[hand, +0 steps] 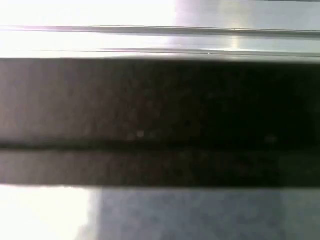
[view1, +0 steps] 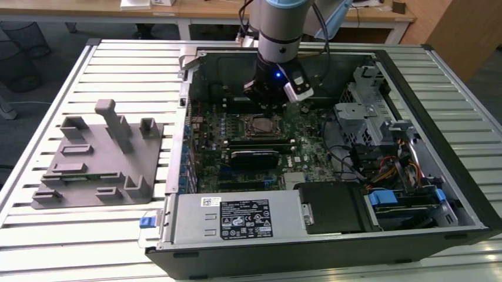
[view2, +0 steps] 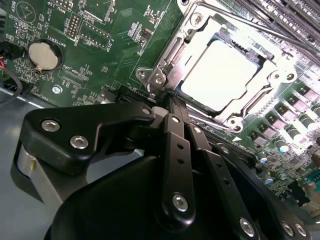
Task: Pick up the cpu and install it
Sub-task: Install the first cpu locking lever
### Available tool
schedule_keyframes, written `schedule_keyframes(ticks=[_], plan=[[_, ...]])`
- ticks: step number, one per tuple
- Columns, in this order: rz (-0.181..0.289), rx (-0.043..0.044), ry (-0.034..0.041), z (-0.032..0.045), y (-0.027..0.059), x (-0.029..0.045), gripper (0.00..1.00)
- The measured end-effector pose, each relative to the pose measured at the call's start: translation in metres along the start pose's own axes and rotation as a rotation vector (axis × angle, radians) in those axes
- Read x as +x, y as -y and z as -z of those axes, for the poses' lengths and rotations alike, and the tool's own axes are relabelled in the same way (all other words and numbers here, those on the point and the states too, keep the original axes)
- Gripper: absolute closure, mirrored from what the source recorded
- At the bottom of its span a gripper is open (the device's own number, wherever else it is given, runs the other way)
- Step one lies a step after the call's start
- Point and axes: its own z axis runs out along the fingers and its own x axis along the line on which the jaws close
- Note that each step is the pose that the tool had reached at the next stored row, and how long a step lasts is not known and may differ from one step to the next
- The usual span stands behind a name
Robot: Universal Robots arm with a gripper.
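CPU seated in the socket, gripper just beside its corner

The cpu [view2: 220,75], a flat square chip with a shiny silver metal top, lies in the upper right of the second wrist view, sitting inside the metal socket frame [view2: 165,65] on the green motherboard [view2: 100,45]; in the exterior view it shows at frame centre [view1: 260,124]. The black gripper [view2: 167,100] rises from the lower centre of that wrist view, its tip meeting the frame's near corner, so the chip lies just up and right of the tip. The fingers look drawn together with nothing between them. 1 round silver coin battery [view2: 44,54] sits at upper left.
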Motion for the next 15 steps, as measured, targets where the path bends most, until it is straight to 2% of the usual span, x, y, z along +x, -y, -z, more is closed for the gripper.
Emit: schedule_keyframes(ticks=[7, 15], plan=[[0.000, 0.0000, -0.0002, 0.0085, -0.0006, -0.0001, 0.89], [0.002, -0.0015, -0.0004, 0.0087, -0.0007, 0.0078, 0.89]])
